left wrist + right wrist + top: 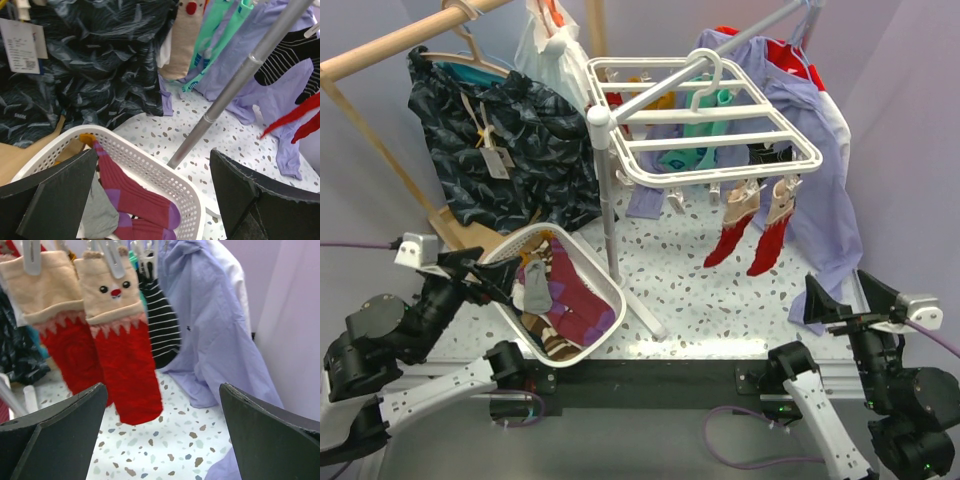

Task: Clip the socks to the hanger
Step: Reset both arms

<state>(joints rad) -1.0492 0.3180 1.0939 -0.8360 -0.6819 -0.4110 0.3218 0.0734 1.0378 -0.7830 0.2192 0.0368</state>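
Observation:
Two red socks with pale tan cuffs hang side by side from white clips on the hanger, a white grid frame hooked on a grey rail. The left sock and right sock hang at the frame's front right corner. In the right wrist view the left sock and the right sock with a face on its cuff dangle above the speckled table. My right gripper is open and empty, below and in front of them. My left gripper is open and empty over the basket.
A white oval laundry basket holding maroon-purple socks sits at near left. A grey upright pole stands beside it. A dark garment on a wooden rack hangs at back left, a lilac shirt at right. Teal and striped socks hang under the frame.

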